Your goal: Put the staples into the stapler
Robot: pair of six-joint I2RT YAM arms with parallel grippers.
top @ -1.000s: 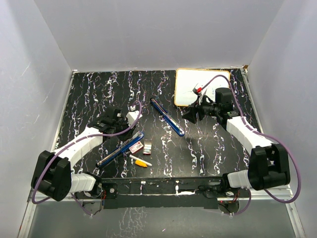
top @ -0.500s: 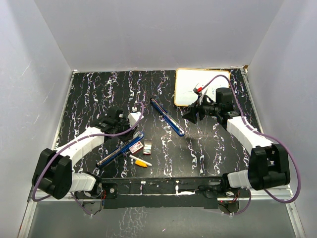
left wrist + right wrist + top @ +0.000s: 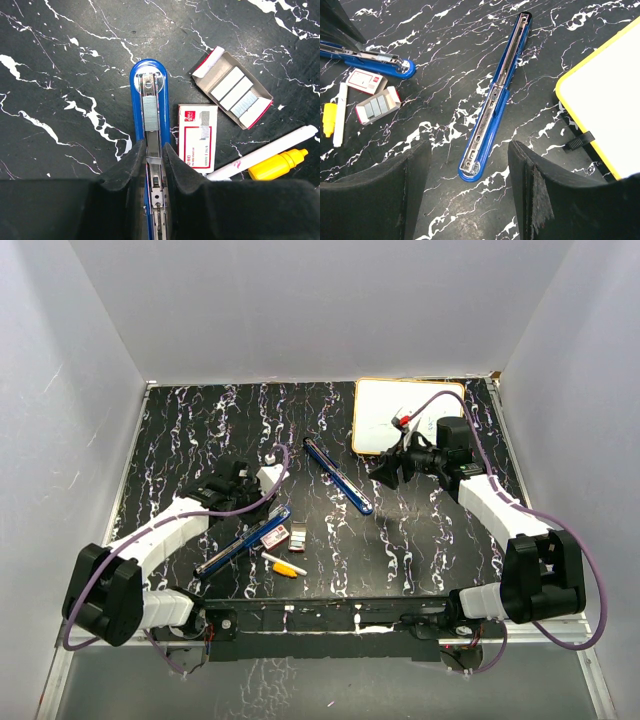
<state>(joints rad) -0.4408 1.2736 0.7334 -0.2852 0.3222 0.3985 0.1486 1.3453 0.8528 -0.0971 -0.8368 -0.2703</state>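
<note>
1. Currently, a blue stapler piece (image 3: 149,85) lies flat on the black marbled table (image 3: 180,440), with its metal channel turned upward and its rounded end pointed away from the left wrist camera.
2. The left gripper (image 3: 154,156) is clenched on that piece. Its two dark fingers (image 3: 129,172) are set against either side of the metal channel, partway along its length.
3. A short ribbed silvery strip (image 3: 150,112) is seen inside the channel, just ahead of the fingertips.
4. The staples (image 3: 235,95) are found just to the right of the rounded end, where several silvery strips are laid side by side in an open cardboard tray (image 3: 209,59) with red edges.
5. A closed red-and-white staple box (image 3: 197,137) is placed just beside the channel, between it and the tray. Whether it touches either cannot be told.
6. A white marker (image 3: 265,152) and a small yellow bottle are laid at a slant just beside the box and tray, on the side nearer the arm bases.
7. The right gripper (image 3: 470,144) is released, with its jaws spread wide and nothing grasped. It is held above the near end of a second blue stapler piece (image 3: 502,75), which lies diagonally, well apart from the first.
8. A yellow-framed white board (image 3: 408,415) is seen at the far right of the table, near the right gripper.
</note>
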